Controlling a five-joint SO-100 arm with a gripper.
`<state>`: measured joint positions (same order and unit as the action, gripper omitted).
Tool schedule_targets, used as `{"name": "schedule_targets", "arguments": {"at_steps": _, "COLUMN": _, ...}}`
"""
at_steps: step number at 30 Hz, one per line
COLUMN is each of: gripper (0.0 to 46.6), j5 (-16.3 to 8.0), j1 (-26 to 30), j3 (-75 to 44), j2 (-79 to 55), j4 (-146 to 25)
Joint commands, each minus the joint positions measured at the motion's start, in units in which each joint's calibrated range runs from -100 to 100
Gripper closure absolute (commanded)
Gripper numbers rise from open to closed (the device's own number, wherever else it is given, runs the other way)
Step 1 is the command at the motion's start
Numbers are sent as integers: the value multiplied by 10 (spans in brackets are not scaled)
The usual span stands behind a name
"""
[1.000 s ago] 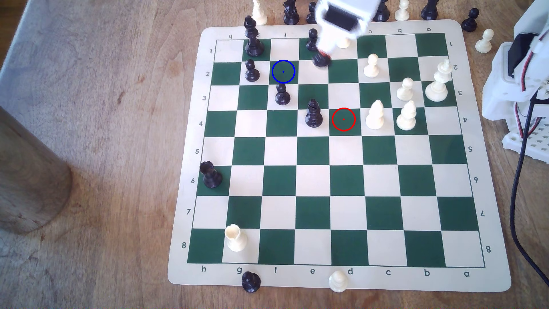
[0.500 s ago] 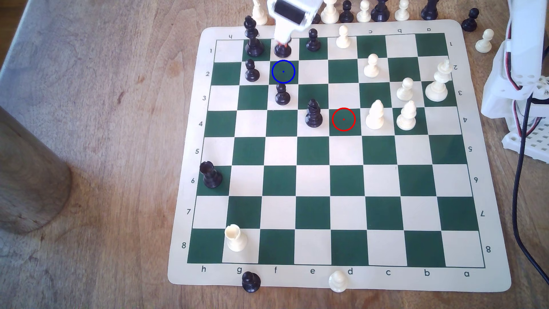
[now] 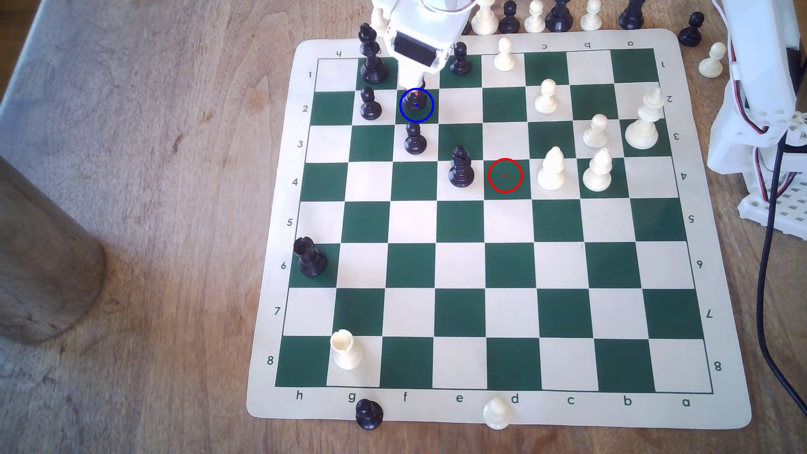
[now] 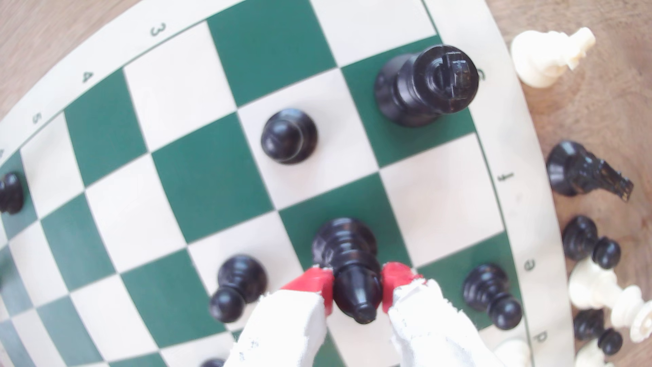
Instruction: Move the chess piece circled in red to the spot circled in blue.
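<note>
Glossy blk plastic chess piece (image 4: 352, 268); matt board (image 3: 480, 270); wood-grain table (image 3: 153, 174).

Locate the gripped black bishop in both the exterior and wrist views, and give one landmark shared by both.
Exterior view: black bishop stands inside the blue circle, under the gripper.
Wrist view: black bishop sits between the red fingertips, base over a green square.
Shared landmark: black king on the board's edge row.

Arm reaching in from exterior view's top, wrist angled down. Gripper (image 3: 417, 89) (image 4: 357, 287) pointing down, red-tipped fingers (image 4: 319, 282) clamped either side of bishop (image 4: 347, 261).
</note>
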<state>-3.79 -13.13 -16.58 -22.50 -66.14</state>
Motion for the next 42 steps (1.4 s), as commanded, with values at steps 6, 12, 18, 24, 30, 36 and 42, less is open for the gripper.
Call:
{"name": "schedule_targets", "arguments": {"at_steps": 6, "gripper": 463, "j5": 1, "j1": -2, "j3": -58, "j2": 9, "j4": 9}}
{"name": "schedule_targets", "arguments": {"at_steps": 12, "gripper": 369, "j5": 0, "j1": -4, "j3": -55, "j2": 6, "j4": 10}}
{"name": "schedule_targets", "arguments": {"at_steps": 18, "gripper": 323, "j5": 3, "j1": -11, "j3": -53, "j2": 9, "j4": 5}}
{"name": "schedule_targets", "arguments": {"at_steps": 24, "gripper": 250, "j5": 3, "j1": -19, "j3": -34, "j2": 46, "j4": -4}}
{"name": "schedule_targets", "arguments": {"at_steps": 30, "gripper": 244, "j5": 0, "j1": -15, "j3": 5, "j2": 128, "j4": -32}}
{"name": "schedule_targets", "arguments": {"at_steps": 36, "gripper": 260, "j5": 0, "j1": 22, "j3": 151, "j2": 303, "j4": -86}}
{"name": "schedule_targets", "arguments": {"at_steps": 42, "gripper": 240, "j5": -3, "j1": 59, "j3": 336, "j2": 480, "j4": -96}}
